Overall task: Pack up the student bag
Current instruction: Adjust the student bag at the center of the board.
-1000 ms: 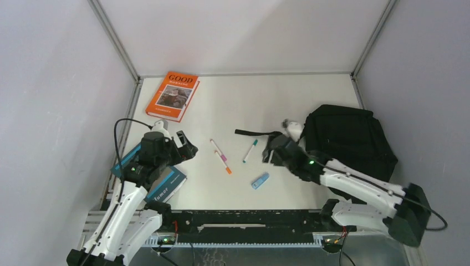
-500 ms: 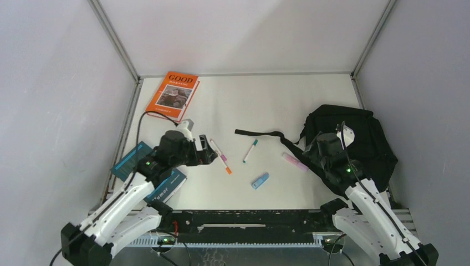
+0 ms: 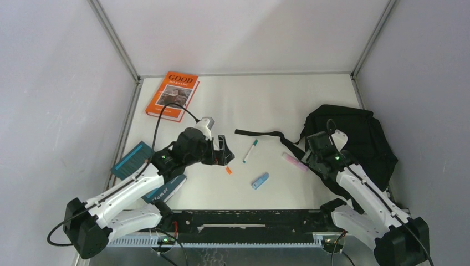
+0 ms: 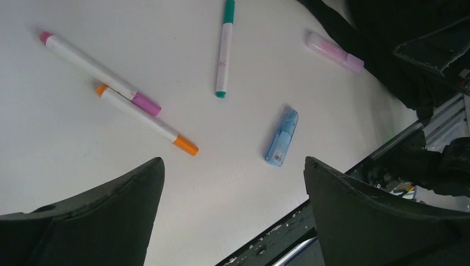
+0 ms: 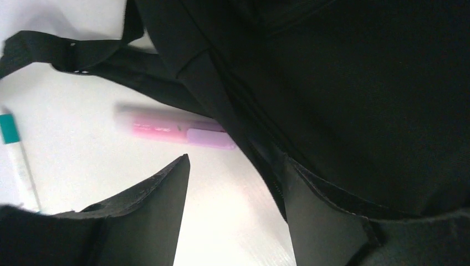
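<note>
Student: Left arm had swung toward the pens. Jaws?
Tutor: Left jaws, right jaws: released, empty. Student bag lay at the surface's right, soft, limp; take its strap.

Your left arm and right arm wear white shells over the links, with black joint housings and a small green light on each. A thin black cable loops above each wrist. Your claw fingers are broad matte black wedges.
</note>
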